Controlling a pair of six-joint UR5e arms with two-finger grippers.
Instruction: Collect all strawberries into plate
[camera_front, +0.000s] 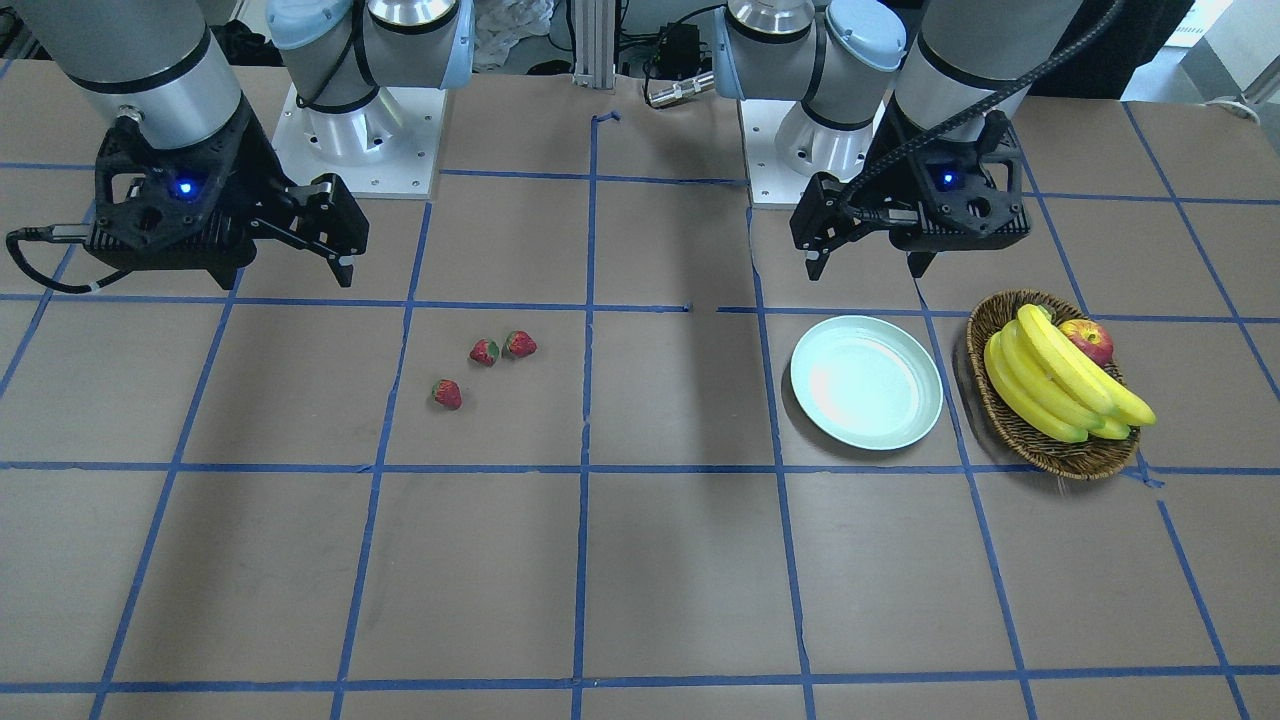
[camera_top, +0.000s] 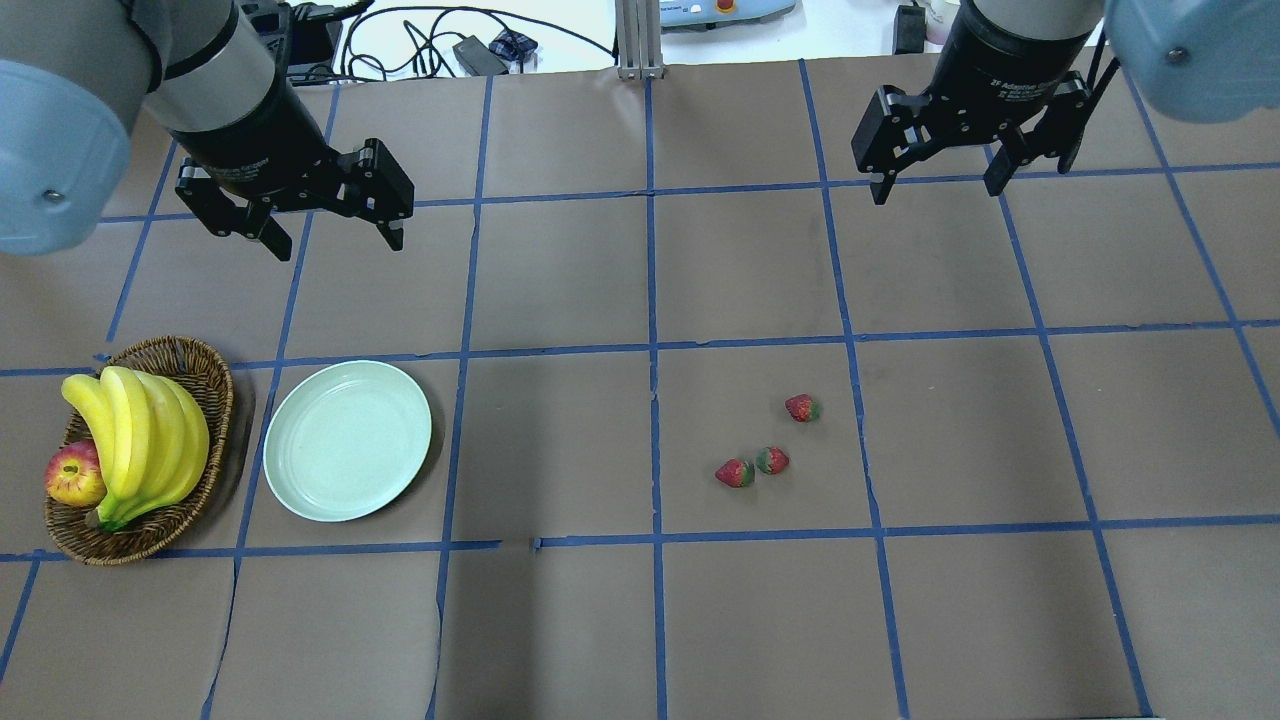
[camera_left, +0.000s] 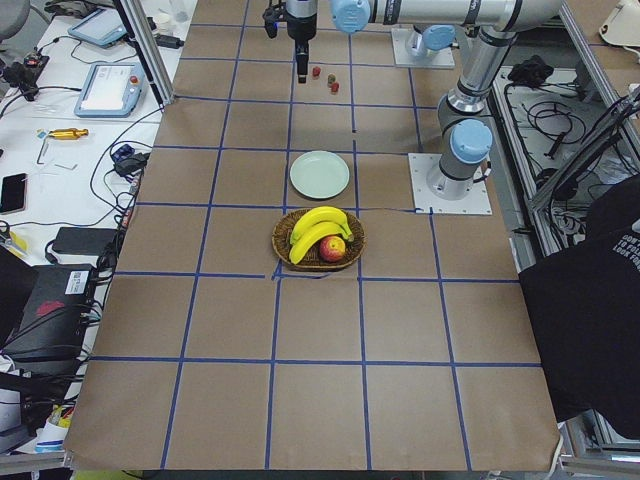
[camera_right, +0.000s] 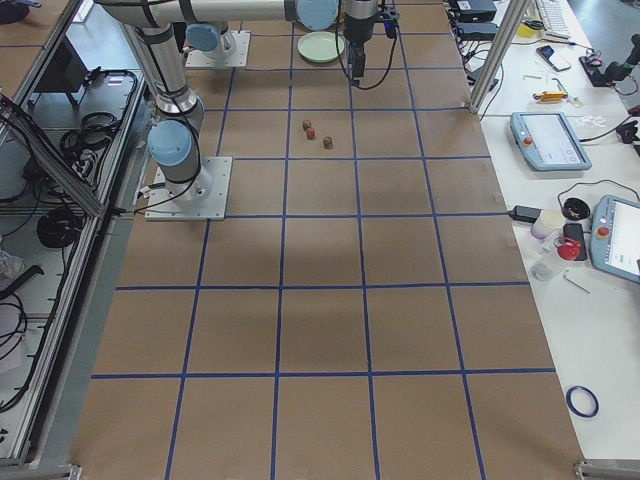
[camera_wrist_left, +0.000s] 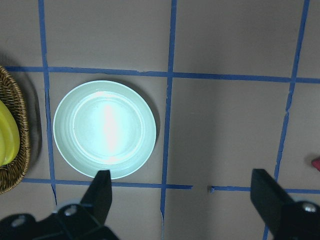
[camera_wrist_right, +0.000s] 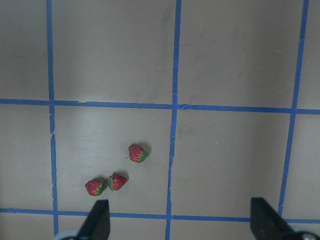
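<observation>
Three strawberries lie close together on the brown table, right of centre in the overhead view: one (camera_top: 801, 407) further back, two (camera_top: 771, 460) (camera_top: 734, 473) side by side. The right wrist view looks straight down on them (camera_wrist_right: 137, 153). The pale green plate (camera_top: 347, 440) sits empty at the left, and also shows left of centre in the left wrist view (camera_wrist_left: 104, 129). My left gripper (camera_top: 338, 243) hangs open above the table just behind the plate. My right gripper (camera_top: 937, 190) hangs open, well behind and to the right of the berries. Neither holds anything.
A wicker basket (camera_top: 140, 545) with a bunch of bananas (camera_top: 140, 440) and a red apple (camera_top: 75, 475) stands just left of the plate. Blue tape lines grid the table. Cables and devices lie beyond the far edge.
</observation>
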